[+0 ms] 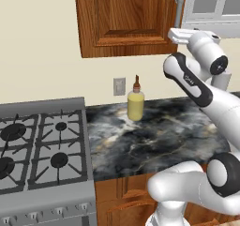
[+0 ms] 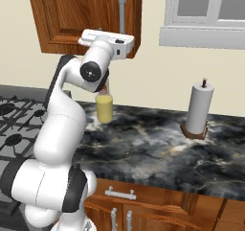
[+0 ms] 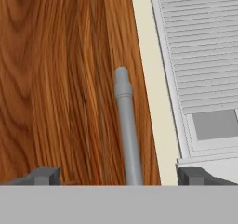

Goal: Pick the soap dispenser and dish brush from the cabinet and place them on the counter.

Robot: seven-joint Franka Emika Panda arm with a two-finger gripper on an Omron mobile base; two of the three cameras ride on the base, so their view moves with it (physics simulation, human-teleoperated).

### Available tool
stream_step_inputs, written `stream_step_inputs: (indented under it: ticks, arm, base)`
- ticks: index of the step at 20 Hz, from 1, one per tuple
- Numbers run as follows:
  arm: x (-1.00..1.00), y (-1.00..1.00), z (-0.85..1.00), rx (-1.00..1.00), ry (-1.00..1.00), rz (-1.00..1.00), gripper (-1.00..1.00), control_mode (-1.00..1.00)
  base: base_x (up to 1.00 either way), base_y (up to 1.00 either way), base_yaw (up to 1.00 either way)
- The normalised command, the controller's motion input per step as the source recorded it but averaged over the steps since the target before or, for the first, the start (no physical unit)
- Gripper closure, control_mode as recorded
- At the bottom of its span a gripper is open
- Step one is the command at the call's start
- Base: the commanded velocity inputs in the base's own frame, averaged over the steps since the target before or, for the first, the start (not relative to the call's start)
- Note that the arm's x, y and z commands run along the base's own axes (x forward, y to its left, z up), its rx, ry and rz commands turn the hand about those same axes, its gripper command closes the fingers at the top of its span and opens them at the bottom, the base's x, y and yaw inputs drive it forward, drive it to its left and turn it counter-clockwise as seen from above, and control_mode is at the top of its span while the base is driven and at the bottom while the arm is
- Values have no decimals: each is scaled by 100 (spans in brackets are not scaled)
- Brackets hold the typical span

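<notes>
While the arm is rising from the base and reaching up toward the wall, the gripper (image 3: 118, 175) is standing fully open and holding nothing, its two dark fingertips (image 3: 44, 175) spread wide to either side of the grey bar handle (image 3: 126, 130) in the hand view. Neither tip is touching the bar as far as the view shows.

Below the hand, the dark veined counter (image 1: 154, 136) is stretching between the stove top (image 1: 42, 145) and a paper towel roll (image 2: 199, 111) on its wooden stand. A yellowish bottle with a brown nozzle (image 1: 135, 104) is standing upright on the slab near the wall, just below an outlet (image 1: 119, 86); whether it is the soap dispenser I cannot tell.

Farther back, the reddish-brown cabinet (image 1: 122, 18) is hanging on the wall with its raised-panel door shut, so anything inside is hidden, and no dish brush is lying on the counter. Judging by this, the task is only beginning: the door is waiting to be pulled open, and both picks and placements remain.

The handle is running vertically along the door's right edge, its long axis pointing up and down, with its rounded end toward the top of the hand view. Beyond it, a white window frame (image 2: 206, 14) with blinds is sitting to the right.
</notes>
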Motion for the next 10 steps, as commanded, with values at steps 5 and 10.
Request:
stream_step_inputs:
  ticks: [5,10]
  arm:
    - [18,-6,0,0,0,0,-100,-100]
    - [19,0,-1,0,0,0,-100,-100]
  base:
    - [0,0,0]
    - [0,0,0]
